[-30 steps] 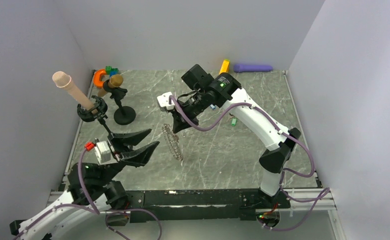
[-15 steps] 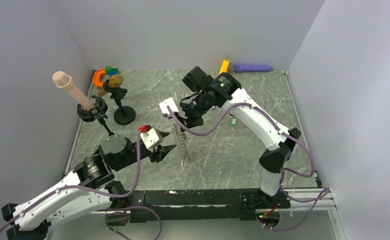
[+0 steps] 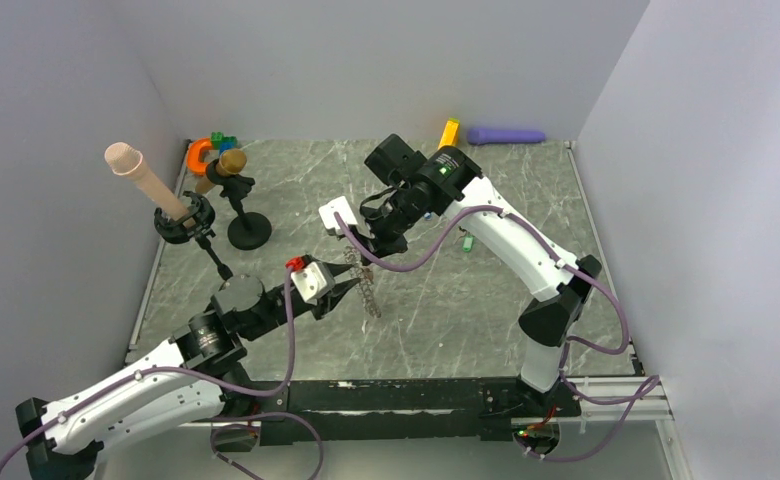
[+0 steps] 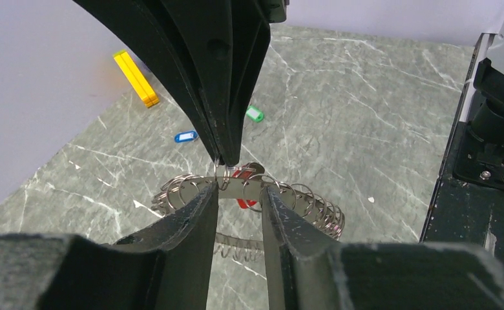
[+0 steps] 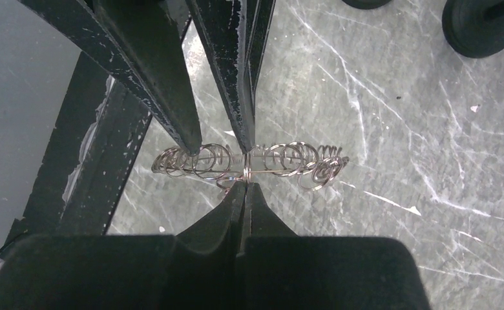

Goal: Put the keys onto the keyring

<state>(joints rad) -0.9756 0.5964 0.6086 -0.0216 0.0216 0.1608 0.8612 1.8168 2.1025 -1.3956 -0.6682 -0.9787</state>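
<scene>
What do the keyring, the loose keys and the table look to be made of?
Keyring: bare metal wire, silvery and shiny; its coiled loops glint. Blue key and green key: likely plastic, with solid bright colour and a smooth look. Table: grey stone-look surface with white veins, possibly laminate.

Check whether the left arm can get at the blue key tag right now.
Probably not directly: the right end effector, shut on the keyring, hangs between the left end effector and the blue key tag, blocking the straight path.
</scene>
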